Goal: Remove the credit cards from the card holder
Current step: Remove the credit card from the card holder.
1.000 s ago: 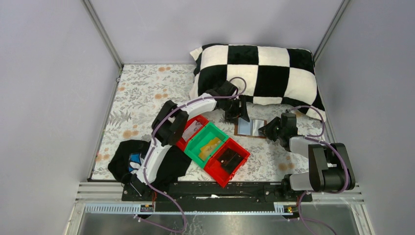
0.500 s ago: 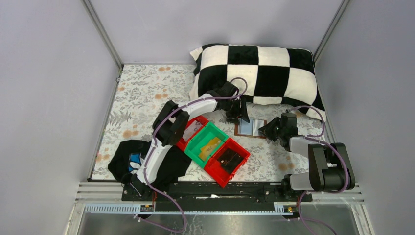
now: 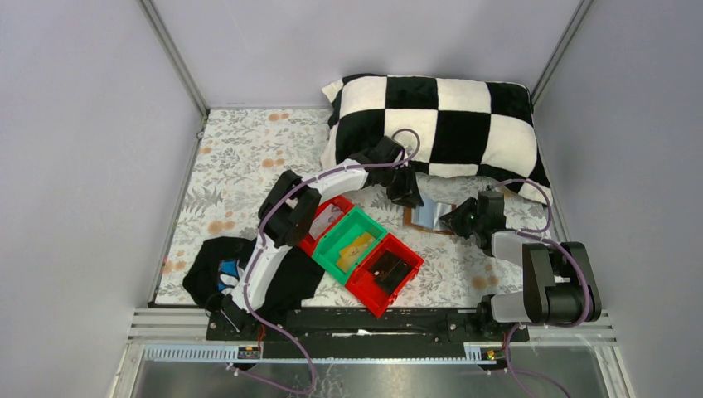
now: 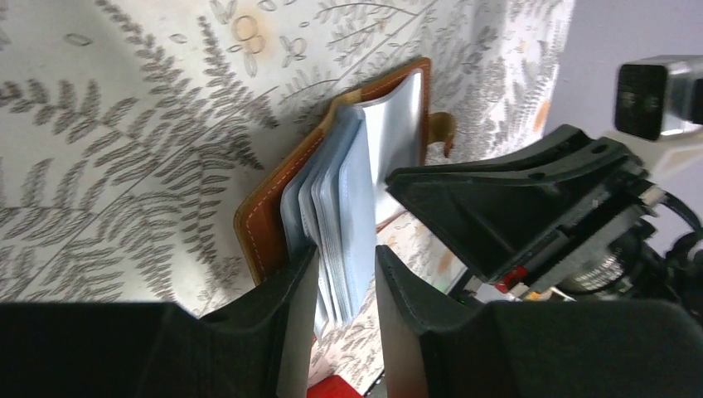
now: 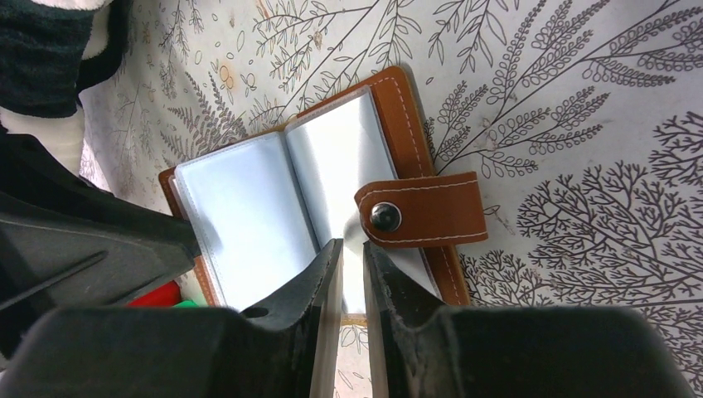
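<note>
Where the floral tablecloth (image 3: pixel 249 166) runs up against the checkered pillow (image 3: pixel 439 116), handling the card holder (image 3: pixel 429 217) from both ends. Reddish-brown cover down on the cloth, pale blue leaves facing up, snap strap (image 5: pixel 421 211) folded in across the right-hand panel. On the left gripper (image 4: pixel 344 265): jaws parted only as wide as a sheaf of those leaves, closed on it from either side, with the sheaf held up off the cover and fanned. On the right gripper (image 5: pixel 352 253): fingers nearly together, with nothing caught in the narrow slit just below the strap's stud. Seen from above, facing each other across the holder, left gripper at the pillow-side corner, right gripper at the edge toward its own arm. Impossible to tell a credit card from a plastic leaf in any view. Nearer the bases, apart from the holder, a row of three: a red bin (image 3: pixel 340 203), a green bin (image 3: pixel 365 220) with a yellow-tan flat piece (image 3: pixel 356 246) inside, and a second red bin (image 3: pixel 373 303) with a black boxy object (image 3: pixel 388 269). Beside the left arm's base, a black cloth (image 3: pixel 207 278).
</note>
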`<state>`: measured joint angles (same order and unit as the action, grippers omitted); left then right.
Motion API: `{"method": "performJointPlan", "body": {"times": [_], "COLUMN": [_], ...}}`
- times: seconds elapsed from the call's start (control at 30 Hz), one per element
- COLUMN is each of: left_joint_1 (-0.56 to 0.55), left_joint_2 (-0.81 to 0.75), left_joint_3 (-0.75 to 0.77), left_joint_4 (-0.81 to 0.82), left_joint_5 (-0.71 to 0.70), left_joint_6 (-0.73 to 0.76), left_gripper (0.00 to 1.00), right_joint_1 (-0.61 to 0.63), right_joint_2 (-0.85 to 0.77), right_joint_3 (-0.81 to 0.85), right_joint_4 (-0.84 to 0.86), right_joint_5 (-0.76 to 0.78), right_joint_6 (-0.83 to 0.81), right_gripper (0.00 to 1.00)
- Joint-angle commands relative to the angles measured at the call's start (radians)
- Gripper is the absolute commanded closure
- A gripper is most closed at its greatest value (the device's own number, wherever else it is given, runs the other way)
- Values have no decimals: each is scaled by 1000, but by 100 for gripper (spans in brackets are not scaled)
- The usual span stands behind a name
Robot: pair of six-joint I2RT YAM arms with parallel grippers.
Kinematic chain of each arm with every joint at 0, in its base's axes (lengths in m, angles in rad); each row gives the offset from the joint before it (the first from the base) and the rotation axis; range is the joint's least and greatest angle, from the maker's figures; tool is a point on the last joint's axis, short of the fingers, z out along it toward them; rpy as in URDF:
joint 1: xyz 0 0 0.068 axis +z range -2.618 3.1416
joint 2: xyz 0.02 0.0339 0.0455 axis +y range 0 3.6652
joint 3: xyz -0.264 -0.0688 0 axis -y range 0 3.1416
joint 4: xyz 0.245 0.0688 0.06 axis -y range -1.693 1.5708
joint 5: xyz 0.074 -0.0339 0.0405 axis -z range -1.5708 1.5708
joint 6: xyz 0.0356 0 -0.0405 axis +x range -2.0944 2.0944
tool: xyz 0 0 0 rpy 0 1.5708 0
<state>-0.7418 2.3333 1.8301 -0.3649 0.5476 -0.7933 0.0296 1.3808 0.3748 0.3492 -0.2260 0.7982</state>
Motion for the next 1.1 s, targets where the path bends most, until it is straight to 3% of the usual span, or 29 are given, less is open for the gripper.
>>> {"method": "performJointPlan", "body": {"times": [0.0,0.5,0.87,1.07], "left_joint_1": [-44,-75,-63,-21], "left_joint_2": [-54,4,-14,-41], "left_joint_3": [15,56,52,29], "left_joint_4": [135,179,103,60], "left_joint_5": [121,183,120,64], "left_joint_6": [-49,-86,-14,24], "left_gripper": [64,61,59,58], "right_joint_1": [0,-5,-11,-11], "right_joint_2": [26,-54,-301,-339], "right_joint_3": [-17,-2,89,181], "right_joint_4": [-90,-153,-419,-481], "right_joint_5": [30,31,193,211], "right_joint_6": [-20,-17,-126,-181], "right_gripper": [76,75,66,64]}}
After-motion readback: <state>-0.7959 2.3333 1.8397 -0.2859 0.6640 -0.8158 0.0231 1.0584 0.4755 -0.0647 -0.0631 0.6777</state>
